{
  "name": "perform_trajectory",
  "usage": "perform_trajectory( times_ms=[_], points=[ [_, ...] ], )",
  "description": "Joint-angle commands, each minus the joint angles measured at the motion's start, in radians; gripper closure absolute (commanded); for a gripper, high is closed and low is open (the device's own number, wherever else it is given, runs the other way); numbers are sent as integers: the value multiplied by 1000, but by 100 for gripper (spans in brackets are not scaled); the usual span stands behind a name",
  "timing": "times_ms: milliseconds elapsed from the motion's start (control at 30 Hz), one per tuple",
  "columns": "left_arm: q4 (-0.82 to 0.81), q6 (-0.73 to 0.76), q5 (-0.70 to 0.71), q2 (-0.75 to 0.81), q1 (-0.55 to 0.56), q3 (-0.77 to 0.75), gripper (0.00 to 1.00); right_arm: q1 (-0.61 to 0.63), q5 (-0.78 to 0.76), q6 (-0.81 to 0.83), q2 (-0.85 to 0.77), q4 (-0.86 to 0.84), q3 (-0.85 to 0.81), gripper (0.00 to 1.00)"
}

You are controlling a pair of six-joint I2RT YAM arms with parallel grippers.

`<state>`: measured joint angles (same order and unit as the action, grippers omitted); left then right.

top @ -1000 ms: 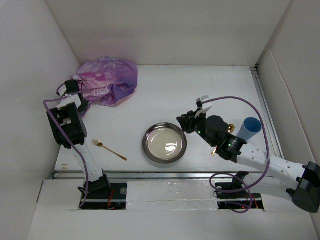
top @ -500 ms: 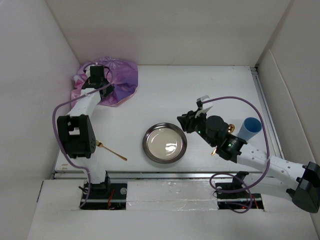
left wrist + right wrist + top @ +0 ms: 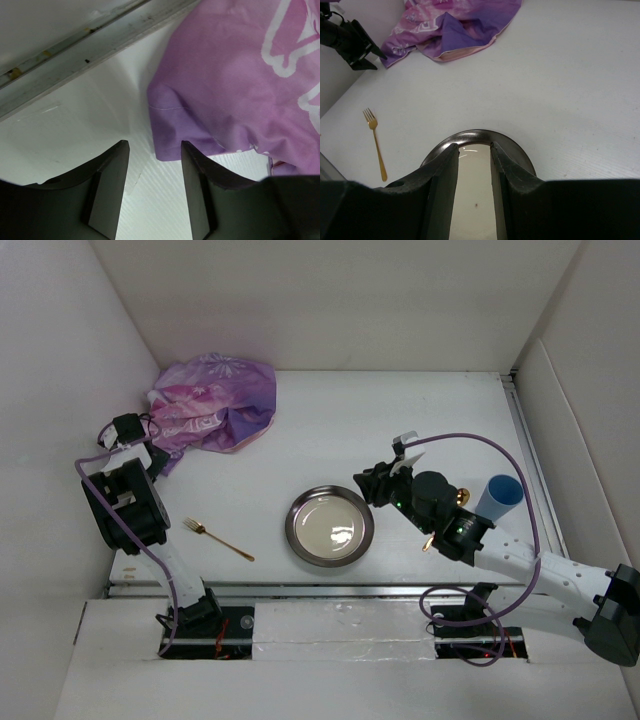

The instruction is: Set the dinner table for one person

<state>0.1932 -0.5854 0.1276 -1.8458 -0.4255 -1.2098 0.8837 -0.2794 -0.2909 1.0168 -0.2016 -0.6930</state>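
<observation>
Closing on one fold of the crumpled placemat (image 3: 240, 90), the parted left end effector (image 3: 152, 150) could drag it bunched; the right end effector (image 3: 472, 149) gapes too.

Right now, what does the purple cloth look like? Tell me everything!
The cloth is soft purple and pink fabric with white patterns. It lies crumpled and folded over itself, not spread flat, at the far left corner of the table, close to the wall. One stitched corner lies flat just ahead of the open left gripper, which is not holding it. Nothing else touches it.
</observation>
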Motion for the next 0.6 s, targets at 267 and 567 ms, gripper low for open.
perform_trajectory(
  times_ms=[267, 567],
  points=[
    [-21, 22, -63, -104, 10, -77, 100, 3, 5, 13, 31, -12, -60, 62],
    [-75, -4, -246, -36, 273, -85, 100, -6, -15, 15, 26, -16, -56, 62]
  ],
)
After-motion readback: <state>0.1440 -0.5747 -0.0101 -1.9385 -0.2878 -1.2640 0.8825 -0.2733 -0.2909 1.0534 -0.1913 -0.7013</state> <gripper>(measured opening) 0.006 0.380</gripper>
